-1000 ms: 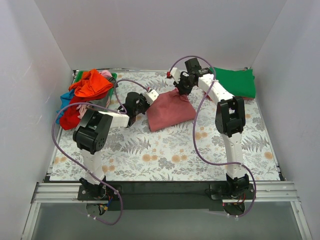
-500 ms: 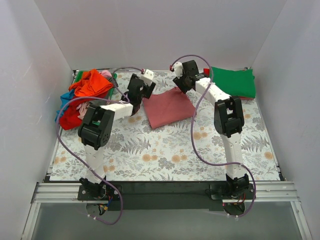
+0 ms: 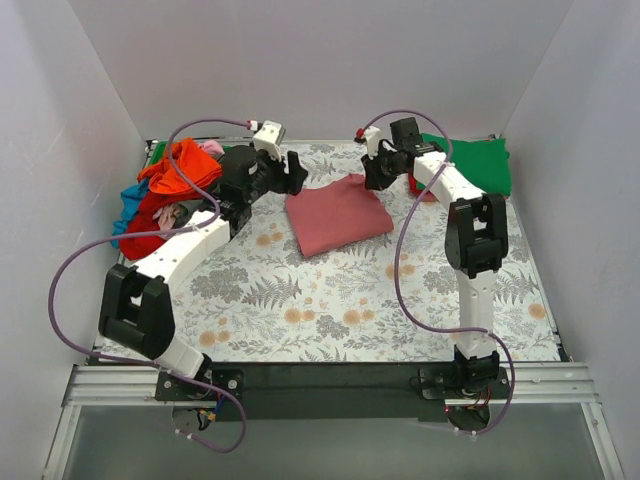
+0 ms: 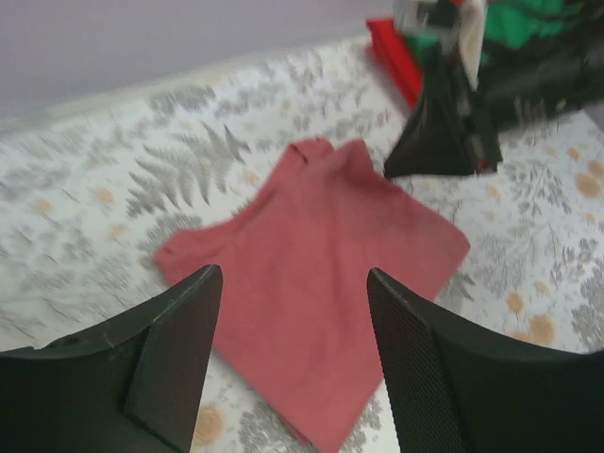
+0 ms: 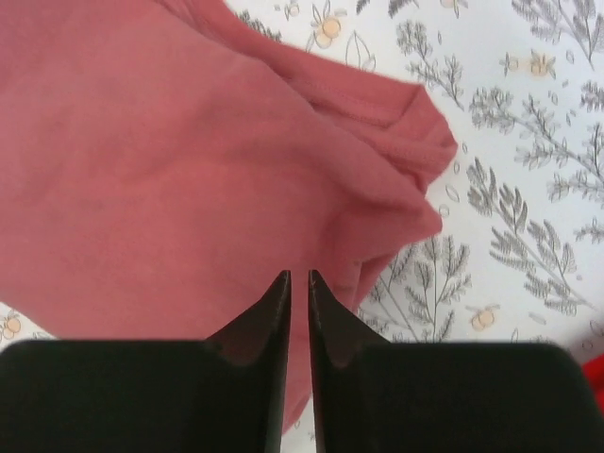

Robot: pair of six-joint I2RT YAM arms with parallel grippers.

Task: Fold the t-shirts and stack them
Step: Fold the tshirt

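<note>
A folded dusty-rose t-shirt [image 3: 338,213] lies flat on the printed cover at mid-table. My left gripper [image 3: 293,178] hovers just off its far-left corner, open, with the shirt [image 4: 311,283] seen between its empty fingers. My right gripper [image 3: 378,178] hangs over the shirt's far-right corner. In the right wrist view its tips [image 5: 299,276] are nearly together, a thin slit between them and nothing in it, above the rose fabric [image 5: 170,160]. A folded green t-shirt [image 3: 470,165] rests on a red one [image 3: 424,190] at the back right. Loose t-shirts are heaped at the back left, orange [image 3: 183,165] on top.
The heap also shows red [image 3: 140,232] and blue [image 3: 130,196] fabric against the left wall. White walls close in the floral cover [image 3: 330,310] on three sides. The right gripper [image 4: 444,123] appears in the left wrist view beyond the shirt.
Both grippers let go of the rose shirt, which has settled flat. The left arm swung outward and its gripper drew back, open. The right gripper stayed nearly in place, opened, then closed down.
</note>
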